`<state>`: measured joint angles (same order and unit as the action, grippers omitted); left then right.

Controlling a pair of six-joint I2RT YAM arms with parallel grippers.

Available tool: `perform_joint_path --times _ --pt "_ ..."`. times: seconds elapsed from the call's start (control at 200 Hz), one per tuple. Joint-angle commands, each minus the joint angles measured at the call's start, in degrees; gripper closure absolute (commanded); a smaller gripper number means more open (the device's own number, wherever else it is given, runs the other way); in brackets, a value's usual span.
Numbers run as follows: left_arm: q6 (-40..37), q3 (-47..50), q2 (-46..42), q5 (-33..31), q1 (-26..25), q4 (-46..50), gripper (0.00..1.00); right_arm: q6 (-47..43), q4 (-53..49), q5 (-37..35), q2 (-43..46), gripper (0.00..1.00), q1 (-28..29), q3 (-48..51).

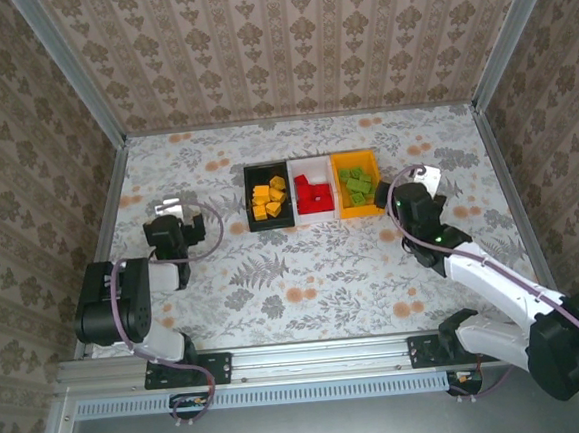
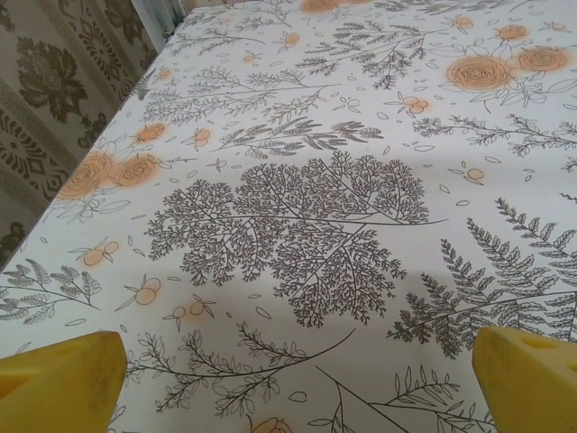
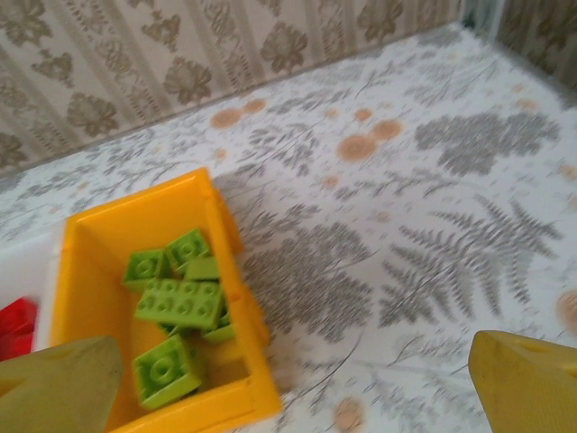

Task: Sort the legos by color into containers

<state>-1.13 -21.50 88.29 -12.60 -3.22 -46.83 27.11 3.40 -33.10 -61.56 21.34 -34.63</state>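
Three containers stand in a row at the middle back. The black one (image 1: pixel 249 200) holds orange-yellow legos (image 1: pixel 268 198), the white one (image 1: pixel 317 217) red legos (image 1: pixel 312 190), the orange-yellow one (image 1: pixel 359 212) lime green legos (image 1: pixel 358 184). My right gripper (image 1: pixel 414 179) hovers just right of the orange-yellow container (image 3: pixel 135 203), open and empty (image 3: pixel 297 397), with the green legos (image 3: pixel 178 302) at its left. A red lego (image 3: pixel 16 320) shows past the white container's edge (image 3: pixel 27 262). My left gripper (image 1: pixel 177 210) is open over bare cloth (image 2: pixel 297 388), well left of the black container.
The flower-patterned tablecloth (image 1: pixel 324 274) covers the table. Patterned walls with metal corner posts (image 1: pixel 115 160) close it in on the left, back and right. A metal rail (image 1: pixel 301 356) with both arm bases runs along the near edge.
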Motion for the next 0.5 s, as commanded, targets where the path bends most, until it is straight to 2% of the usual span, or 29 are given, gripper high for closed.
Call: perform_joint_path --times 0.0,0.19,0.245,0.31,0.435,0.495 --pt "0.26 -0.26 0.13 0.18 0.56 -5.49 0.0 -11.04 8.97 -4.18 -2.2 0.0 -3.68 0.89" --pt "0.18 -0.21 0.0 0.29 0.5 -5.48 0.0 -21.55 20.32 -3.44 -12.51 0.0 -9.31 1.98" --pt "0.15 -0.21 -0.03 0.3 0.5 -5.55 0.0 -24.63 24.84 -0.5 -15.61 0.0 -10.19 3.02" --pt "0.16 -0.21 -0.02 0.3 0.51 -5.55 0.0 -25.45 29.09 -0.23 -17.79 0.0 -11.15 4.4" --pt "0.07 -0.21 -0.04 0.3 0.57 -5.55 0.0 -24.01 43.32 8.22 -23.22 0.0 -15.24 10.46" --pt "0.03 -0.21 -0.01 0.37 0.52 -5.48 0.0 -23.73 40.5 13.25 -23.12 0.0 -16.61 9.64"
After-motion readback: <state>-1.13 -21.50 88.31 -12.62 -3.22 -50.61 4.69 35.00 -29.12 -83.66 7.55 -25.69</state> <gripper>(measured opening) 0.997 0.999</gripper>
